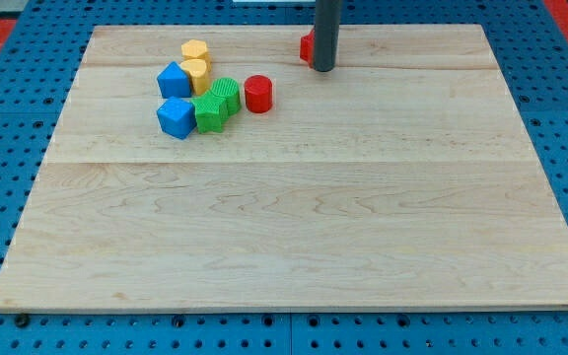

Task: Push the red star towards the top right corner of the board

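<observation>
The red star lies near the board's top edge, a little right of centre, mostly hidden behind my dark rod; only its left part shows. My tip rests on the board right against the star's lower right side. The board's top right corner lies well to the right of both.
A cluster sits at the view's upper left: a red cylinder, two green blocks, two blue blocks and two yellow blocks. The wooden board lies on a blue pegboard.
</observation>
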